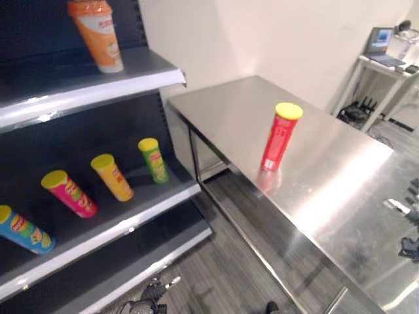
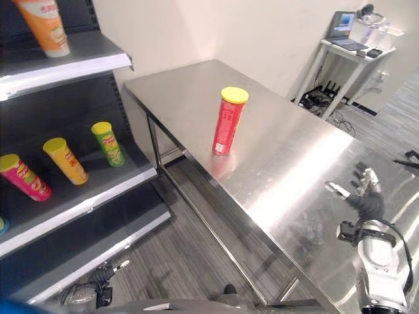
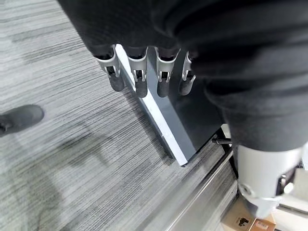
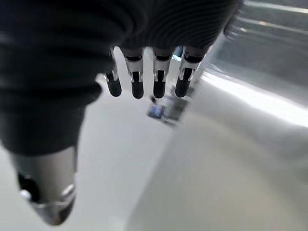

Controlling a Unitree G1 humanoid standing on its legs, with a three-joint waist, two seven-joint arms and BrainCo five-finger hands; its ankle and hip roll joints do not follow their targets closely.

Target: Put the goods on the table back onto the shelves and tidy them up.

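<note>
A red can with a yellow lid point(image 1: 281, 137) stands upright near the middle of the steel table point(image 1: 340, 190). On the middle board of the dark shelf point(image 1: 131, 219) to the left stand a green can point(image 1: 154, 161), a yellow can point(image 1: 112, 177), a pink can point(image 1: 69, 193) and a blue can point(image 1: 25, 231). An orange cup point(image 1: 98, 33) stands on the upper board. My right hand point(image 2: 364, 196) hovers open over the table's near right part, well right of the red can, with fingers point(image 4: 137, 79) straight. My left hand point(image 2: 98, 282) hangs well above the floor, its fingers point(image 3: 139, 72) straight and empty.
A white side table with a laptop point(image 2: 347, 29) stands at the back right by the wall. The bottom shelf board's edge point(image 3: 163, 130) lies just past my left hand. Grey floor runs between the shelf and the table.
</note>
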